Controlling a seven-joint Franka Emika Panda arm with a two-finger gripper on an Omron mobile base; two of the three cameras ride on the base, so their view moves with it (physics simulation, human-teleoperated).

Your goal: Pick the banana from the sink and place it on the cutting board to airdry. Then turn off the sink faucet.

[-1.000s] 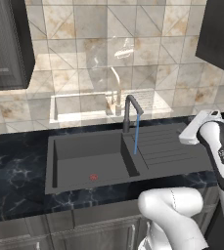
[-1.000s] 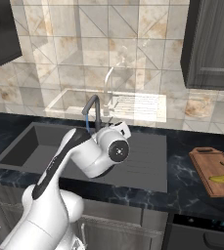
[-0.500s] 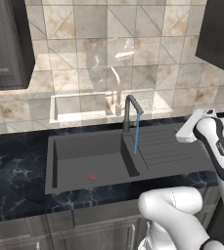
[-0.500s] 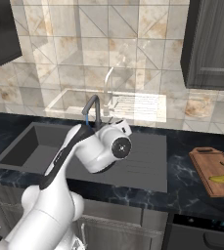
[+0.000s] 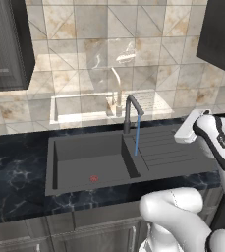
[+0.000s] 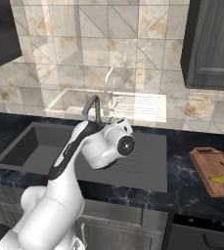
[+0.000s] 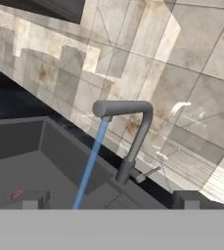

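Observation:
The yellow banana (image 6: 222,173) lies on the brown cutting board (image 6: 205,161), on the counter right of the sink. The dark grey sink (image 5: 79,152) (image 6: 23,144) holds just a red drain ring (image 5: 94,178). Blue water (image 5: 136,135) (image 7: 90,163) runs from the slim dark sink faucet (image 5: 129,113) (image 6: 92,108) (image 7: 135,141), whose small lever (image 7: 150,172) sticks out at its base. My gripper (image 7: 112,201) (image 5: 180,136) hovers over the ribbed drainboard, right of the faucet and facing it. It is open, its fingertips (image 7: 35,200) set wide apart with nothing between them.
The ribbed drainboard (image 5: 165,150) lies under my hand. Dark marble counter (image 5: 15,162) surrounds the basin. The glossy tiled wall (image 5: 84,59) carries a pale reflection of sink and tap. Dark upper cabinets (image 5: 6,44) (image 6: 213,44) hang left and right.
My hand has drifted a little to the left, toward the faucet. The banana stays on the board and the water keeps running.

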